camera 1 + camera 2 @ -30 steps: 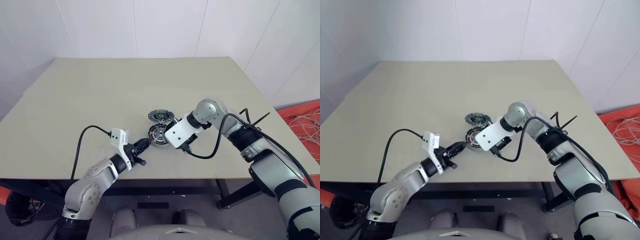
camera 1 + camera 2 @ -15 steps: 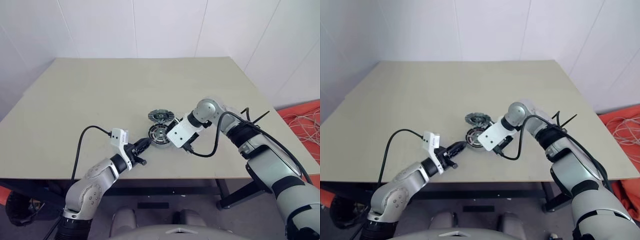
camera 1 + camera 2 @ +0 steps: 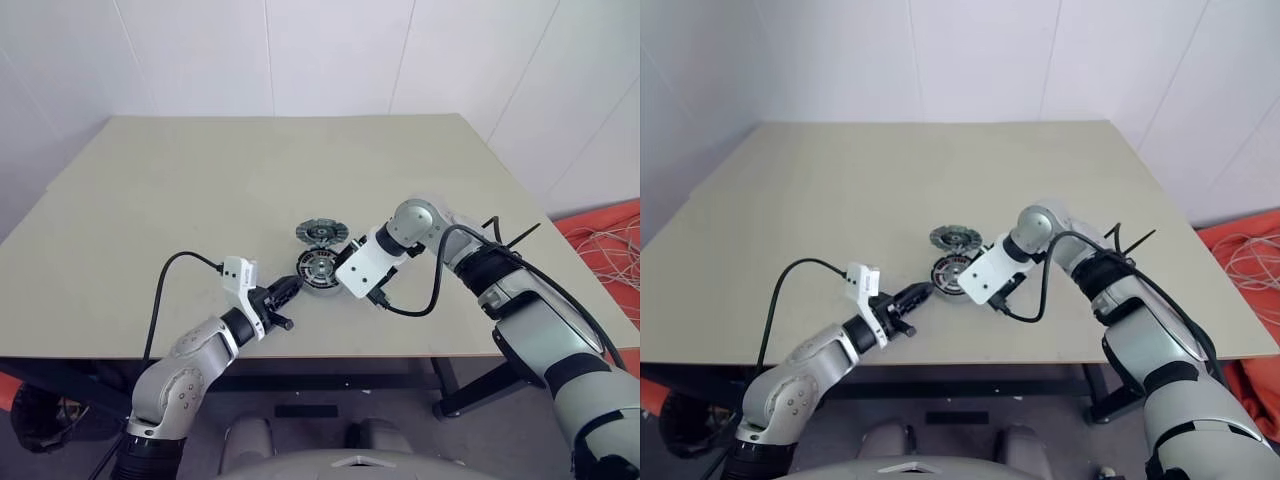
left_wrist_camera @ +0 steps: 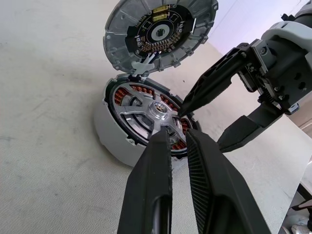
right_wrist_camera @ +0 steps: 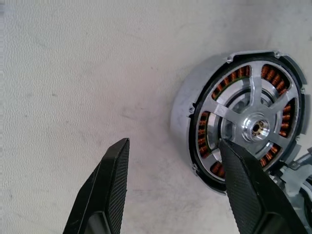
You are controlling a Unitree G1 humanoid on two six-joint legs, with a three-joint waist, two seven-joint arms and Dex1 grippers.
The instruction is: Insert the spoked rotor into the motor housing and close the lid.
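Right claw (image 5: 170, 185): the two black fingers stand wide apart and hold nothing. In the right wrist view one fingertip (image 5: 226, 146) lies over the face of the rotor, near its hub; the other is over bare table beside the housing. I cannot tell if the tip touches the rotor.
Left claw (image 4: 178, 146): the fingers are almost together, with only a thin gap, and nothing is between them. In the left wrist view the tips are at the near edge of the rotor; contact cannot be told.
Rotor (image 4: 153, 114): silver spoked wheel with a shiny hub, sitting inside the housing. Copper windings show between its spokes.
Housing (image 5: 187, 109): short round body with a grey wall, standing on the table, just below the middle of the left eye view.
Lid (image 4: 161, 31): round grey cover, open, tilted up behind the housing and joined to it at a small hinge. Its inner side has a dark ring with small parts.
Table (image 3: 200, 190): pale beige top, bare around the housing.
Arms: in the left eye view the left claw is at lower left of the housing, the right claw just to its right.
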